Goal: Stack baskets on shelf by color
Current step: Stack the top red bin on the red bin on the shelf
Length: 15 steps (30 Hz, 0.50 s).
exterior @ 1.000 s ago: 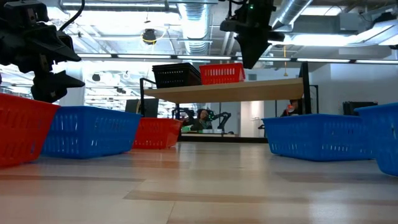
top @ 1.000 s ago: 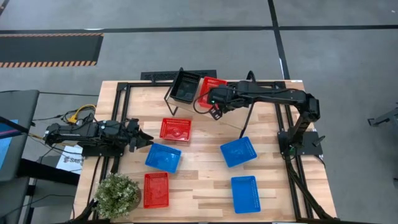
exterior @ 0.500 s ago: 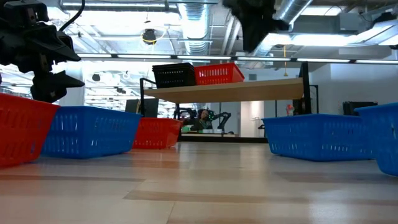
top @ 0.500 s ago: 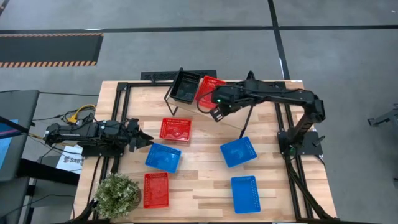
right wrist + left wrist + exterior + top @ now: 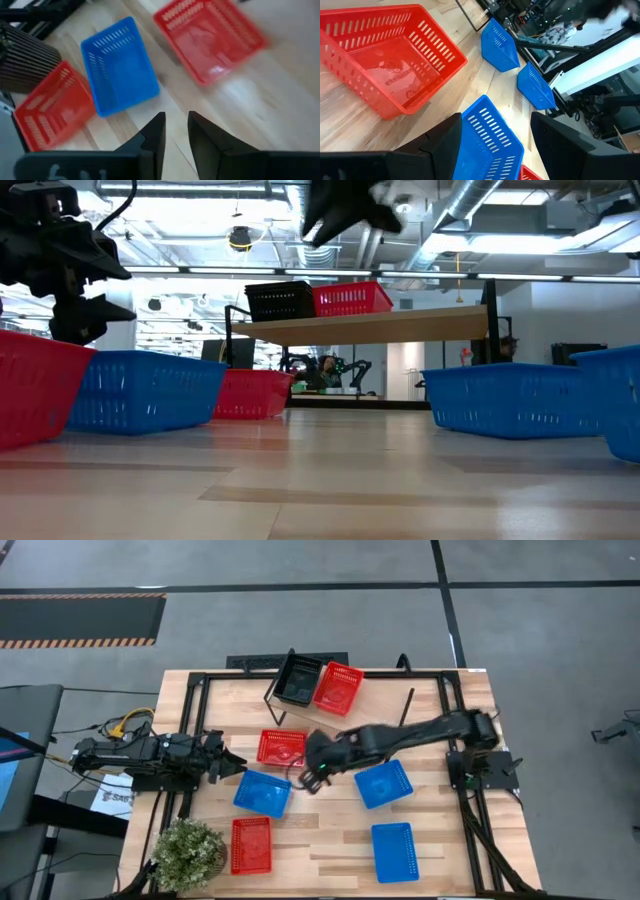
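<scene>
Right wrist view: right gripper (image 5: 175, 131) jaws slightly parted, nothing between them, over bare counter (image 5: 235, 115); beyond them a blue basket (image 5: 120, 65), a red basket (image 5: 210, 35) and a second red basket (image 5: 52, 107).

High view places that gripper (image 5: 312, 772) at centre frame, just right of the middle red basket (image 5: 282, 747), between it and a blue one (image 5: 384, 783). Left gripper (image 5: 232, 766) waits at left-centre, jaws released, tips near the blue basket (image 5: 263, 792) below it.

Left wrist view adds the left fingers (image 5: 440, 145) above and short of that blue basket, not closed on it.

Low view alone shows the shelf (image 5: 390, 325) side-on, with a black basket (image 5: 280, 301) and a red basket (image 5: 352, 298) touching side by side on top; high view has them at upper centre (image 5: 298, 680), (image 5: 338, 687).

Lower frame: one more red basket (image 5: 251, 845), one more blue (image 5: 394, 851), a potted plant (image 5: 188, 852).

Change: a second ago the right gripper hovered by the shelf's red basket; now it is down at mid-counter. Left arm unchanged.
</scene>
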{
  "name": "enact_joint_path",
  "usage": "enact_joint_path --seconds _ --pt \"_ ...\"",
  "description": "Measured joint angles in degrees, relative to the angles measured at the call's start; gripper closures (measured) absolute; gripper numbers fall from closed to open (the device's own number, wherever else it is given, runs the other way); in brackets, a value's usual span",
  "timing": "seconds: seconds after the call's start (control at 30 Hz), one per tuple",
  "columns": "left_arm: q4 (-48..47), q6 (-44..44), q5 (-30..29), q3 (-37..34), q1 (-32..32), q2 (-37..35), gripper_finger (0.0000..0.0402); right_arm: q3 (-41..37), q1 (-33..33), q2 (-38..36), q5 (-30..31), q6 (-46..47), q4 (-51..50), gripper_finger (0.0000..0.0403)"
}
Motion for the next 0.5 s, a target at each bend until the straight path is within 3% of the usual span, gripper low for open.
enact_joint_path --seconds 0.1,0.3,0.5 --pt "-0.06 -0.25 -0.23 0.01 0.00 0.07 0.0177 0.04 -0.46 4.84 0.05 2.09 2.90 0.0276" --pt "-0.05 -0.55 -0.21 0.01 0.00 0.48 0.0177 -0.02 -3.77 12.03 1.65 16.43 4.22 0.0239" --pt "-0.03 -0.50 -0.26 0.01 0.00 0.43 0.0177 -0.02 -6.23 16.27 1.58 19.70 8.18 0.0223"
